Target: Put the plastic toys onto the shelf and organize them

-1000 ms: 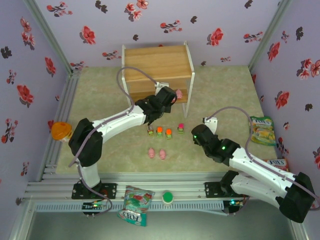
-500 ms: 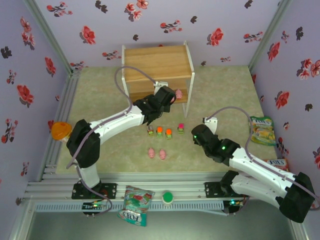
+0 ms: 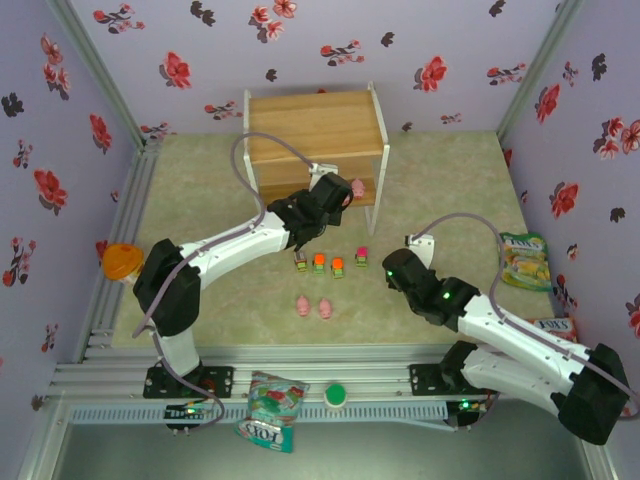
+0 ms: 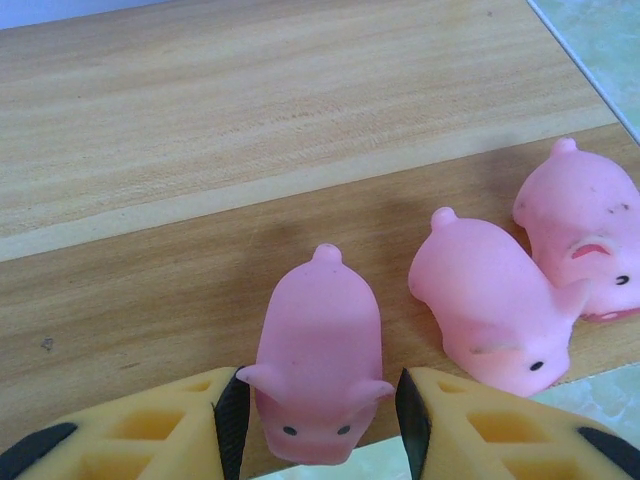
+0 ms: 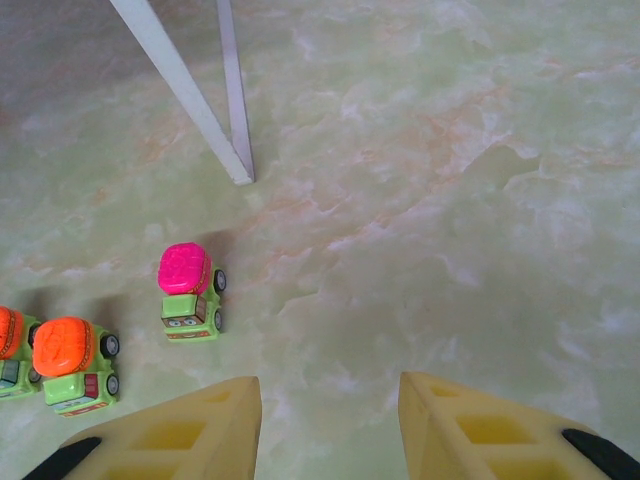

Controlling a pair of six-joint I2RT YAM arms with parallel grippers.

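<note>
Left hand point(image 4: 320, 412): narrow around pig point(image 4: 318, 350), pads point(image 4: 236, 425) touching ears; grip uncertain.
Pig: lower shelf point(image 4: 150, 130) board, front edge, beside two pigs point(image 4: 490, 310).
Change: jaws slightly eased; placement judged nearly done.
</note>
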